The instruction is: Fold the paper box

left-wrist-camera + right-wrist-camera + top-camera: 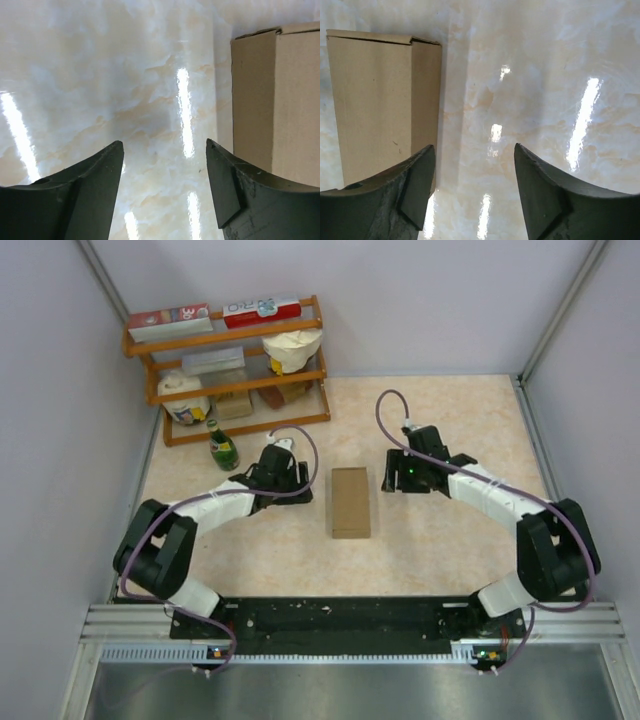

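Observation:
The paper box (350, 502) is a closed brown cardboard block lying flat at the table's middle, between my two arms. My left gripper (296, 483) sits just left of it, open, with only tabletop between its fingers; in the left wrist view (165, 145) the box (280, 100) stands at the right edge, beside the right finger. To the right of the box my right gripper (392, 478) is open and holds nothing. The right wrist view (474, 147) has the box (380, 100) at the left, behind the left finger.
A wooden shelf (240, 370) at the back left holds red-and-white printed boxes, a cream paper bag and other packages. A green bottle (222, 447) stands in front of it, close to my left arm. Grey walls enclose the table on three sides.

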Robot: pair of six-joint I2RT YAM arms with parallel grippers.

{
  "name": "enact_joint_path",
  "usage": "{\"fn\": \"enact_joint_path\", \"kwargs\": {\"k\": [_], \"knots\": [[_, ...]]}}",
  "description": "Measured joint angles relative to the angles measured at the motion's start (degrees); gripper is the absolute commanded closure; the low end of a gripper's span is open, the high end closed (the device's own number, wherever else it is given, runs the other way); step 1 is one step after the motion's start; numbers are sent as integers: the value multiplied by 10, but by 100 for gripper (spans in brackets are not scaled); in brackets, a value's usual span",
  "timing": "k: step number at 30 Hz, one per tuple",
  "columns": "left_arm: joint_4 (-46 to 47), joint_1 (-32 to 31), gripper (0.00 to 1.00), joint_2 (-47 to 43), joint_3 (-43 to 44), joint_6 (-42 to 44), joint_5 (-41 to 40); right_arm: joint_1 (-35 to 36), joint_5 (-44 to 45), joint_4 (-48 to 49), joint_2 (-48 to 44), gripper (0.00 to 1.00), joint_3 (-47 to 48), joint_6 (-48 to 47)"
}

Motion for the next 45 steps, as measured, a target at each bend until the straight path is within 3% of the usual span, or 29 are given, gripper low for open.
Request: {"fn": "enact_joint_path", "kwargs": {"k": [10,18,21,27,45], "knots": [[-15,2,27,-179,-67,7,-97,0,72,10,-140,30,-142,5],[6,2,26,-288,-159,21,-112,0,68,133,-230,28,-240,18],[8,2,26,-319,-163,27,-121,0,68,209,-287,19,-294,19],[11,2,26,-337,-163,37,-137,0,62,349,-363,17,-388,-13],[5,2,25,-337,-165,45,-143,0,165,473,-382,15,-429,-100]]}}
